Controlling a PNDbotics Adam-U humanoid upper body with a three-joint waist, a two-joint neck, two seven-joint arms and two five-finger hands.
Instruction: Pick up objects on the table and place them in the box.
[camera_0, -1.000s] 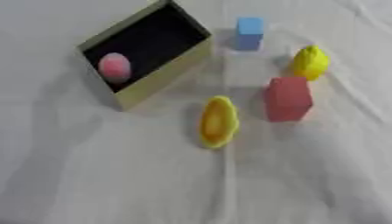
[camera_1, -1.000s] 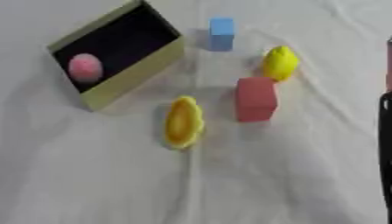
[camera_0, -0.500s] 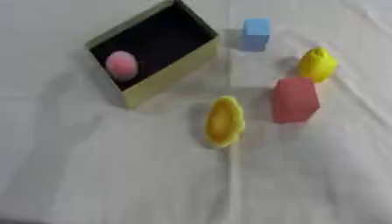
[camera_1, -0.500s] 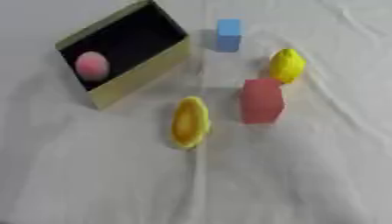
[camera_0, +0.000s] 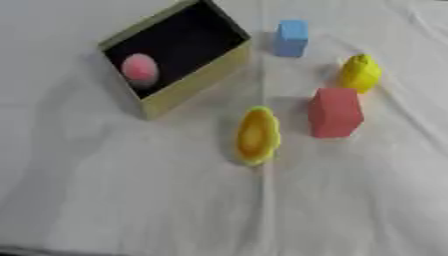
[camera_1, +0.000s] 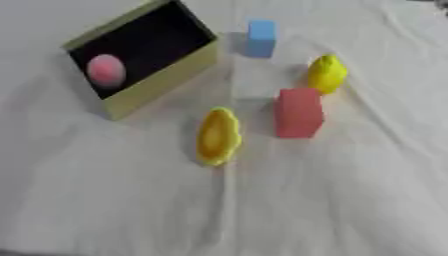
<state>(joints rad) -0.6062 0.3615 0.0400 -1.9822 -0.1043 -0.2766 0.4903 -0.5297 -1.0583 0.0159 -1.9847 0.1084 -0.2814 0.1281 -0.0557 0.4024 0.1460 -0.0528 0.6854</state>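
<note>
Neither hand in view, so grip state can't be told. Box (camera_0: 188, 85) holds a pink ball (camera_0: 139, 68) at its left end: 1 item done. Still out on the cloth (camera_0: 131, 200): yellow dish (camera_0: 257, 135) just below-right of box, red block (camera_0: 334, 112) further right, yellow fruit (camera_0: 360, 73) and blue block (camera_0: 291, 37) right of box. 4 left, by the look of it.

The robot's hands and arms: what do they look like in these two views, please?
Neither hand nor arm shows in either view now, so their look cannot be told. Only the white cloth, the box with a pink ball inside, and four small things beside it are visible.
</note>
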